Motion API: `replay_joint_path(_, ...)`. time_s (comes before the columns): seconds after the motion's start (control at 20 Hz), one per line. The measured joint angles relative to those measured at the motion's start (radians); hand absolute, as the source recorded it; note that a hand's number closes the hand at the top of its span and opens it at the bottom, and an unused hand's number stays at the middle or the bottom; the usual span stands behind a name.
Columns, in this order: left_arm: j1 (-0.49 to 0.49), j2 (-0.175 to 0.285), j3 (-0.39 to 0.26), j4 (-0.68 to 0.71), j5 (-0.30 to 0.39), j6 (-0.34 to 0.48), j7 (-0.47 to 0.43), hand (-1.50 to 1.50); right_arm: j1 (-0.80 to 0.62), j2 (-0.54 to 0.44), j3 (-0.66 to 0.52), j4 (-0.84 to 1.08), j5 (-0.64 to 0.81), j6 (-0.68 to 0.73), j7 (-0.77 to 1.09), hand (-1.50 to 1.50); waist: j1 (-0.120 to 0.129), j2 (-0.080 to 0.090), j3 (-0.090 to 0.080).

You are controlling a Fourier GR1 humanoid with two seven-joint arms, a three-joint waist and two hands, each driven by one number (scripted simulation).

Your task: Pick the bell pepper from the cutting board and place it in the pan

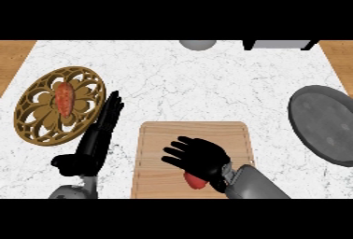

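The bell pepper [195, 181] lies on the cutting board [155, 144], peeking out from under the right hand [200, 156], whose fingers are spread, not curled round it. Neither of the 2 steps looks done: grasp and carry both remain. The pan [324, 121] sits well apart on the bench [207, 79] (no pepper in it). The left hand [103, 128] rests left of the board, fingers straight.

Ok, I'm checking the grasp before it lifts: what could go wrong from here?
The right hand sits mostly past the pepper, which peeks out near the wrist, so closing the hand may miss it. The pan sits right of the board, so a poor hold could slip on the way.
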State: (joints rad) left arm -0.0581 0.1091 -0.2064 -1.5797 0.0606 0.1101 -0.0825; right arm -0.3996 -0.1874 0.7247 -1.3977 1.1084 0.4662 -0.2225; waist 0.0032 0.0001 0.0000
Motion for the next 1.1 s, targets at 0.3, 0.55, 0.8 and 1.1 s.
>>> replay_joint_path(0.3,0.043,-0.009,0.001,-0.033,-0.005,-0.018,0.003,0.0,-0.018,0.048,-0.018,0.149,0.085,-0.057,-0.043,1.5,0.002,-0.001,-0.001)
replay_joint_path(0.55,0.034,0.001,0.031,-0.001,0.002,-0.045,-0.025,0.0,-0.066,0.068,0.012,0.215,0.168,-0.114,-0.102,1.5,0.003,-0.012,-0.003)
replay_joint_path(0.8,0.031,-0.006,0.034,-0.02,-0.009,-0.047,-0.008,0.0,-0.081,0.099,-0.002,0.261,0.222,-0.172,-0.145,1.5,0.003,-0.019,-0.005)
replay_joint_path(1.1,0.026,-0.029,0.032,-0.007,-0.031,-0.04,-0.017,0.0,-0.053,0.088,-0.054,0.229,0.243,-0.249,-0.202,1.5,0.0,-0.012,-0.006)
